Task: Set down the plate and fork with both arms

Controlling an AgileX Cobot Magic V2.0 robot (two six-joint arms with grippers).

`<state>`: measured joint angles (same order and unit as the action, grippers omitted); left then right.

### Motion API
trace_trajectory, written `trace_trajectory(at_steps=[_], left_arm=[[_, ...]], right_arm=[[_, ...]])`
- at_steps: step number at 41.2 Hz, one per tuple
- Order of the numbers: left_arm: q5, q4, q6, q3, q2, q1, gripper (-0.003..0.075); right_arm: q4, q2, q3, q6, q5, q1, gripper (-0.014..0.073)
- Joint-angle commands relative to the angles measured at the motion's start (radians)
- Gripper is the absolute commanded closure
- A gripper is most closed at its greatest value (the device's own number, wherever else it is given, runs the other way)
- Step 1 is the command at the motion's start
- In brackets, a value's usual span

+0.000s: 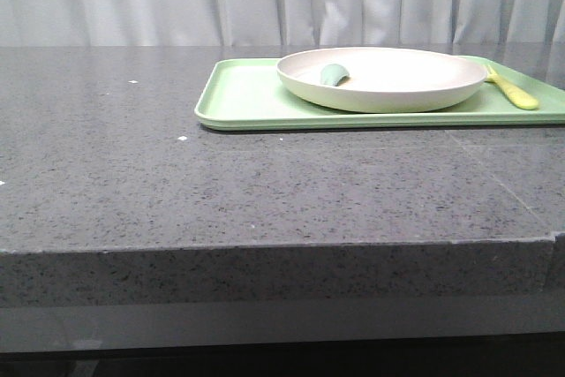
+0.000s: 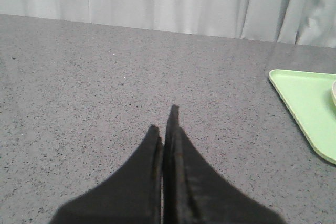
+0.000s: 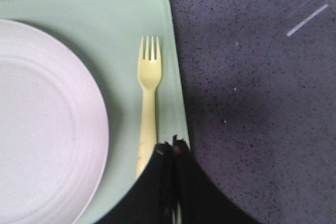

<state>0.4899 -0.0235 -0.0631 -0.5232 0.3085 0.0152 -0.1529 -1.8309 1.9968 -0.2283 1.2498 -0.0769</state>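
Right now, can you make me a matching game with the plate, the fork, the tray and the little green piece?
Things:
1. plate
2. fork
3. tray
4. green piece

Places or colours:
a. pale yellow, lying on the tray beside the plate
b. lying in the plate
c. cream-white and round, sitting on the tray
d. light green, flat on the grey table

Pairs: 1-c, 2-a, 3-d, 4-b

Bare table [image 1: 132, 183] lies left of the tray [image 1: 243, 99]; plate [image 1: 388, 81] and fork [image 1: 512, 87] crowd its right side.
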Motion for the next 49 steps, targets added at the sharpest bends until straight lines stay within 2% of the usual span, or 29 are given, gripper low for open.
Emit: trace_trajectory(at_steps=[1, 15, 32, 40, 49], left_arm=[[-0.084, -0.006, -0.008, -0.027, 0.008, 0.001, 0.0738], [-0.084, -0.006, -0.008, -0.027, 0.008, 0.001, 0.0738], [-0.084, -0.006, -0.008, -0.027, 0.008, 0.001, 0.0738], [-0.084, -0.006, -0.008, -0.027, 0.008, 0.001, 0.0738], [-0.084, -0.006, -0.008, -0.027, 0.008, 0.001, 0.0738]], right_arm=[[-0.013, 0.134, -0.04, 0.017, 0.067, -0.006, 0.071], [-0.013, 0.544, -0.545, 0.017, -0.189, -0.07, 0.071], [-0.014, 1.082, -1.188, 0.017, -0.559, -0.07, 0.071], [-0.014, 1.361, -1.389, 0.017, -0.651, -0.07, 0.071], [-0.014, 1.6, -1.515, 0.017, -0.728, -0.07, 0.0715]])
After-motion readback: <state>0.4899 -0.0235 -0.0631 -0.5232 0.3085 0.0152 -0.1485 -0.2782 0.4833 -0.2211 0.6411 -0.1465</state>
